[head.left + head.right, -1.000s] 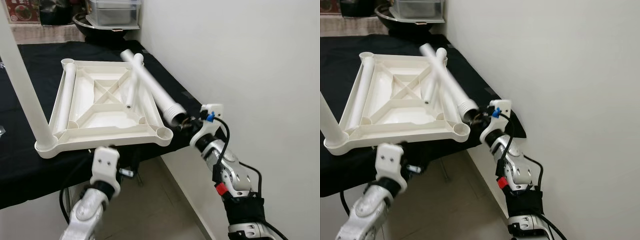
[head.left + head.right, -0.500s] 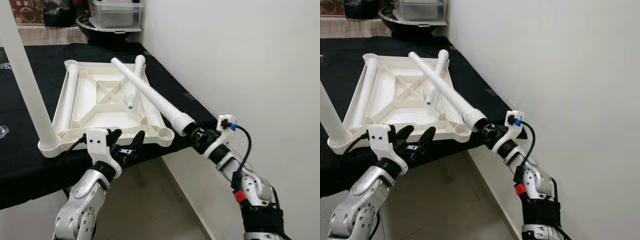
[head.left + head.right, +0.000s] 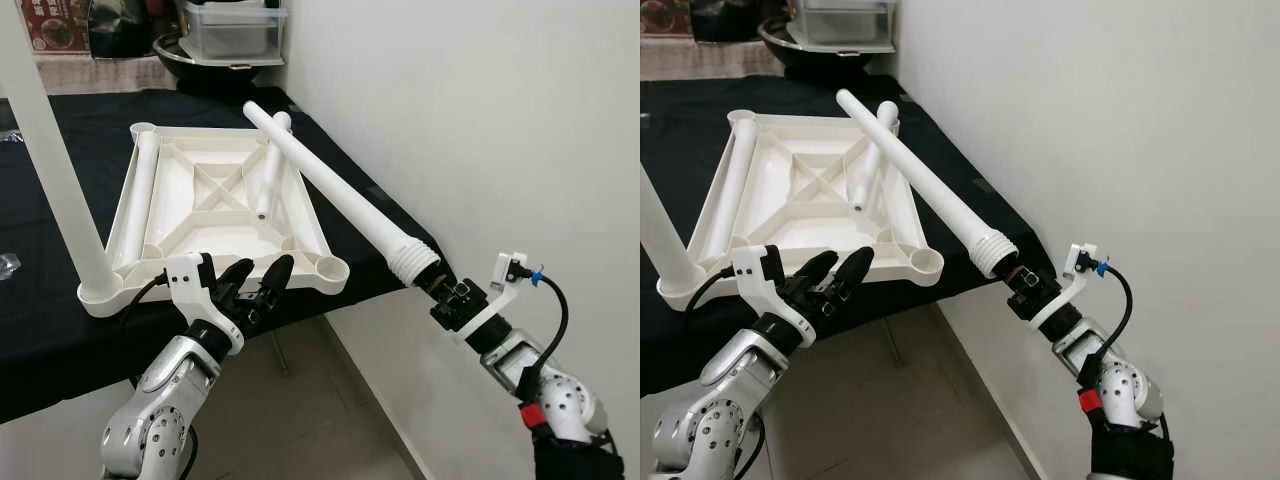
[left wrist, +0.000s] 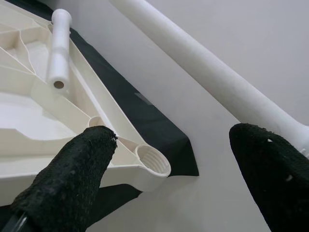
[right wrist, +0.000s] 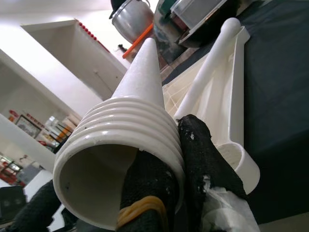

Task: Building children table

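A: What is different from half a second ago?

B: The right gripper [image 3: 1012, 272] has moved out, away from the tabletop [image 3: 225, 215], toward the robot's right side. The long leg [image 3: 335, 190] it carries has gone with it, so the ribbed end now hangs in the air past the tabletop's near right corner, beyond the edge of the black cloth [image 3: 60, 330]. The left gripper [image 3: 255, 285] has stayed almost where it was, just in front of the tabletop's near edge.

A: How does the right gripper hold the leg?

B: Its fingers [image 5: 205, 159] are clamped on the rim of the ribbed, open end: one finger goes inside the tube, the other presses from outside. The far end of the leg reaches above the tabletop's far right corner.

A: And the left gripper?

B: Its two black fingers [image 4: 72, 176] are spread apart and hold nothing. Between them the wrist view shows the threaded socket [image 4: 152, 161] in the tabletop's near right corner.

A: Where is the tabletop itself?

B: It lies upside down on the black cloth, ribs up. One leg [image 3: 50, 160] stands upright in its near left corner. Another leg [image 3: 145, 195] lies along its left side inside the rim, and a fourth [image 3: 268, 170] lies tilted near its right side.
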You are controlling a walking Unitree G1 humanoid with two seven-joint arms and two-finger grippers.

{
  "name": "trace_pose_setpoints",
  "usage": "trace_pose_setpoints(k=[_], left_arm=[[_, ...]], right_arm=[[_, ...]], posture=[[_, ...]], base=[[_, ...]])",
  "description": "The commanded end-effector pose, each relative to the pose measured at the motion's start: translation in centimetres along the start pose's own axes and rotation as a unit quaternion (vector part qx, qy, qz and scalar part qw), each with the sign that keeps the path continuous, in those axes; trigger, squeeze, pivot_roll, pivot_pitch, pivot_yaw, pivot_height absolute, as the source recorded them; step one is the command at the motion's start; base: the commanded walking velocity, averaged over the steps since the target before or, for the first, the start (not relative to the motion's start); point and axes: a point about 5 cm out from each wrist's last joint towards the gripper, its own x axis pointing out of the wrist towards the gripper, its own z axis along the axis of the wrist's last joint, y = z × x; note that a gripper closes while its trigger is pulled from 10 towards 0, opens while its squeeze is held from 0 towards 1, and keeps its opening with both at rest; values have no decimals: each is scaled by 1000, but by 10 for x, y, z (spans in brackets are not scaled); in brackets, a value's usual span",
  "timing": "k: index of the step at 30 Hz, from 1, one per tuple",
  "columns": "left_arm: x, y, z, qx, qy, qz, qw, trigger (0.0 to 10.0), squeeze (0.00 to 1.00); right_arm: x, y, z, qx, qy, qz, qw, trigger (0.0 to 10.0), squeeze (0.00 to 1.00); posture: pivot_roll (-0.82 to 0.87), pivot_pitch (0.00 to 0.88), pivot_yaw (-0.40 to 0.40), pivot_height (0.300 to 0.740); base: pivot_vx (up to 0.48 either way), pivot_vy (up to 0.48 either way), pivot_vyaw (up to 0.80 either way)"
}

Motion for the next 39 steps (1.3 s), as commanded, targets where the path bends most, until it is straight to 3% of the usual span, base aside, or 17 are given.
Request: trace_pose_setpoints(k=[1,5,9,13,14,15,16,24,39], left_arm=[[-1,0,-3,10,9,7,1000,10000,0],[-8,1,-10,54,20,29,998,10000,0],[-14,3,-16,84,37,36,995,10000,0],[-16,3,-19,84,45,35,995,10000,0],[-17,3,-20,81,46,35,995,10000,0],[-17,3,-20,81,46,35,995,10000,0],[-17,3,-21,83,48,35,995,10000,0],[-19,-1,-27,102,55,32,993,10000,0],[-18,0,-26,106,52,39,992,10000,0]], right_arm=[[1,2,2,-20,-13,-17,1000,0,0],[12,8,-4,-75,-37,-76,994,0,0],[17,5,8,-84,-83,-108,987,0,0],[17,2,10,-107,-78,-129,983,0,0],[18,1,11,-114,-76,-136,981,1961,0],[18,1,11,-114,-76,-136,981,1961,0],[18,1,11,-136,-69,-144,978,10000,0],[24,2,-4,-159,-36,-146,976,10000,0],[31,1,-2,-174,-33,-156,972,10000,0]], posture=[[80,24,-97,740],[88,5,-88,740],[92,0,-84,740],[92,0,-87,740],[91,0,-87,740],[91,0,-87,740],[91,0,-89,740],[89,0,-95,740],[85,15,-103,740]], base=[[0,0,0],[0,0,0],[0,0,0],[0,0,0],[0,0,0],[0,0,0],[0,0,0],[-66,0,0],[-194,0,0]])
